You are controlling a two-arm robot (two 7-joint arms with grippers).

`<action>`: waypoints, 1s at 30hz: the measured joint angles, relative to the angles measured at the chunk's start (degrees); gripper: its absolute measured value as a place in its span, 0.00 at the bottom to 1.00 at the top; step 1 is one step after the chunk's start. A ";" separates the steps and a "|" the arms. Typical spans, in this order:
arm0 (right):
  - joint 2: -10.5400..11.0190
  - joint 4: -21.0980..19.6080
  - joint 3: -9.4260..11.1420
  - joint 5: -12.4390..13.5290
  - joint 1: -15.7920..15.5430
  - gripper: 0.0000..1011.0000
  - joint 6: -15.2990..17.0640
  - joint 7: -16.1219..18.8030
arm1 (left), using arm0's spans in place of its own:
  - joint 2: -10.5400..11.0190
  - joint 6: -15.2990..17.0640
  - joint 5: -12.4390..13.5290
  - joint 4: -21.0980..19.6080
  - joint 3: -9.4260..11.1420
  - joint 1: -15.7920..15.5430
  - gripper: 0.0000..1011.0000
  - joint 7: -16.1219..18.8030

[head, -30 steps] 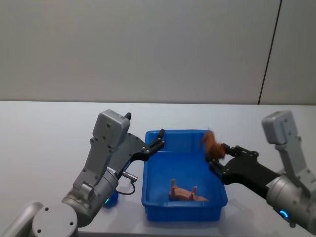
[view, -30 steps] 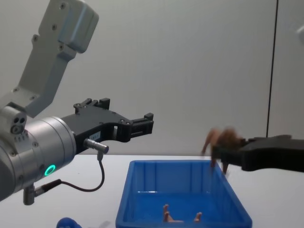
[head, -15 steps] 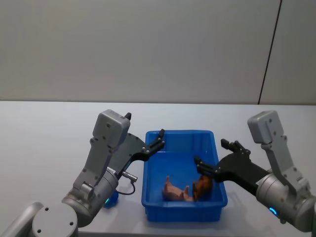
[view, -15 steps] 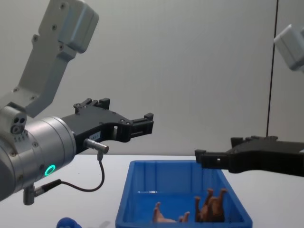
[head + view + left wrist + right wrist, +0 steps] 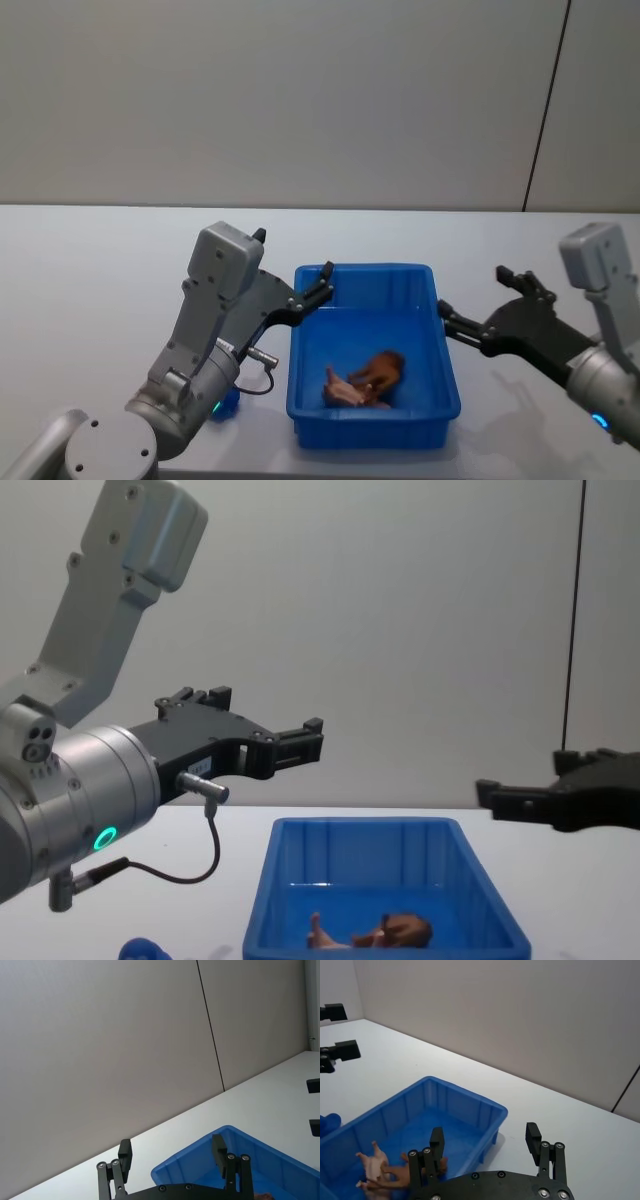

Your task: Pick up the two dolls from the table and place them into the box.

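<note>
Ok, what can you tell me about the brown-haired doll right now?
The brown-haired doll is a small soft-looking toy, brown all over, with brown legs. It lies flat on the floor of the blue box, toward the end nearer the robot. Nothing holds it: the right gripper stands open beside the box, apart from it.
</note>
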 joint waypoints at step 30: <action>3.60 1.75 2.80 1.39 -0.91 0.99 -3.81 1.55 | 4.40 4.72 -1.19 -5.71 -1.74 4.40 0.99 4.44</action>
